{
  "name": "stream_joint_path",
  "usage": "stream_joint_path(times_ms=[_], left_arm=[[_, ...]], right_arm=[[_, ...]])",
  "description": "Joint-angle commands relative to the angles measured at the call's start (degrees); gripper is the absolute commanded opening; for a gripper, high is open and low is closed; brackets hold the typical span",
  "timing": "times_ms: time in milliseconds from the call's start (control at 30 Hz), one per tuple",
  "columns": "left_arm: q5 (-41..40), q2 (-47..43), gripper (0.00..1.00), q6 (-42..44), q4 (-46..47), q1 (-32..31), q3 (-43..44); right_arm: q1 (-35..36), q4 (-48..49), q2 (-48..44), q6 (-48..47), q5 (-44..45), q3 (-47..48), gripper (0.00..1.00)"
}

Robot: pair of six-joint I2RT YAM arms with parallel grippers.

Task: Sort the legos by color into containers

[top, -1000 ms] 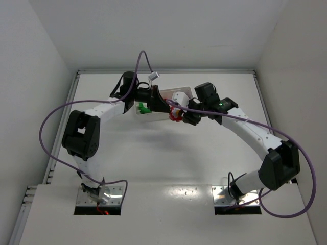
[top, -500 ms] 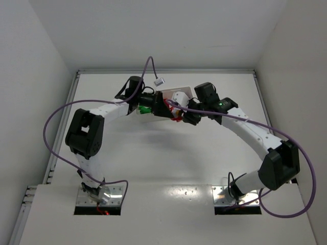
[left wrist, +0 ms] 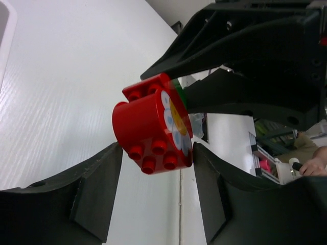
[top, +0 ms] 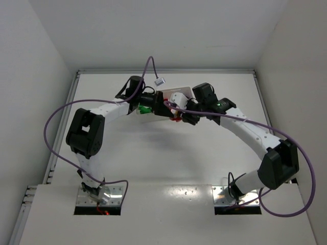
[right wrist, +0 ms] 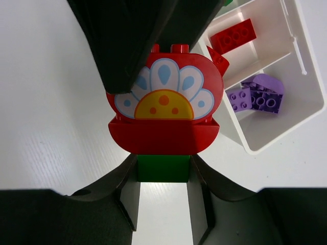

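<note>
Left gripper point(left wrist: 156, 153) has swung in, jaws narrowing around the red flower brick point(left wrist: 148, 127), grip unclear; right gripper point(right wrist: 163, 176) clamps the attached green brick point(right wrist: 163, 168) beside the white tray point(right wrist: 250, 148), poised for separation.

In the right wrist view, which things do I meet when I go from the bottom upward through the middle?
green brick → plain red brick → red flower-printed brick → left gripper's finger

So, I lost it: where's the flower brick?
Right wrist view, centre: the flower brick sits on a plain red brick atop a green brick held by the right gripper, left of the tray.
</note>
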Motion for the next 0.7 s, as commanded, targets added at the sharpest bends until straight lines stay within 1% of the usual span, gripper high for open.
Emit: stream_joint_path(times_ms=[0, 100, 200, 233, 333, 367, 433, 500, 600, 667], left_arm=[[1.5, 0.0, 0.63, -3.0, 7.0, -0.4, 1.1], [2.8, 0.5, 0.58, -6.9, 11.0, -0.4, 1.1], [3.4, 0.5, 0.49, -9.2, 13.2, -0.4, 1.1], [3.4, 0.5, 0.41, -9.8, 13.8, -0.4, 1.1], [3.9, 1.0, 0.24, -9.8, 13.8, -0.4, 0.5], [3.9, 1.0, 0.14, -9.8, 14.5, -0.4, 0.0], [3.9, 1.0, 0.06, -9.8, 14.5, -0.4, 0.0], [3.9, 0.5, 0.03, -9.8, 14.5, 0.2, 0.0], [2.6, 0.5, 0.02, -9.8, 15.0, 1.6, 0.0], [2.6, 0.0, 0.02, -10.5, 15.5, 3.7, 0.0]], right_arm=[[1.5, 2.5, -0.4, -1.2, 1.4, 0.4, 0.03], [2.0, 3.9, -0.4, -1.7, 3.5, -0.7, 0.03], [2.5, 4.5, -0.4, -1.7, 5.1, -1.2, 0.03], [2.5, 5.0, -0.4, -1.7, 5.1, -1.9, 0.03], [3.1, 6.3, -0.4, -1.7, 7.4, -2.5, 0.03], [3.1, 6.3, -0.4, -1.7, 8.7, -3.0, 0.03], [3.1, 7.5, -0.9, -1.7, 9.9, -3.6, 0.03], [3.1, 8.1, -0.9, -1.7, 11.6, -4.2, 0.03], [2.5, 9.5, -2.1, -0.6, 13.0, -6.6, 0.03], [1.9, 9.5, -3.6, -0.6, 13.9, -8.2, 0.03]])
